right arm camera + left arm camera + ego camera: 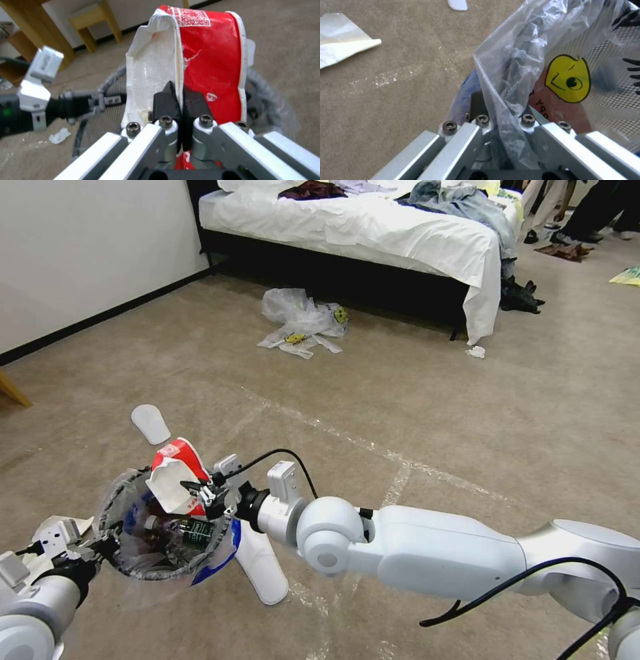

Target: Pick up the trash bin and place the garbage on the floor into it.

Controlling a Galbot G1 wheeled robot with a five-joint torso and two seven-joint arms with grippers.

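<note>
The trash bin (pixel 127 513), lined with a clear printed bag, hangs just above the floor (pixel 413 400) at the lower left. My left gripper (pixel 100 548) is shut on its near rim; in the left wrist view the left gripper (pixel 501 112) pinches the bag and rim beside the yellow face (pixel 568 78). My right gripper (pixel 200 492) is shut on a crushed red and white paper cup (pixel 175 470) held over the bin's mouth. In the right wrist view the right gripper (pixel 181 100) clamps the cup (pixel 206 57) wall. A dark bottle (pixel 193 532) lies inside the bin.
One white slipper (pixel 151 423) lies on the carpet beyond the bin, another (pixel 261 563) beneath my right wrist. White paper (pixel 343 47) lies by the left arm. Clear plastic bags (pixel 300 320) and a paper wad (pixel 476 352) sit near the bed (pixel 373 227).
</note>
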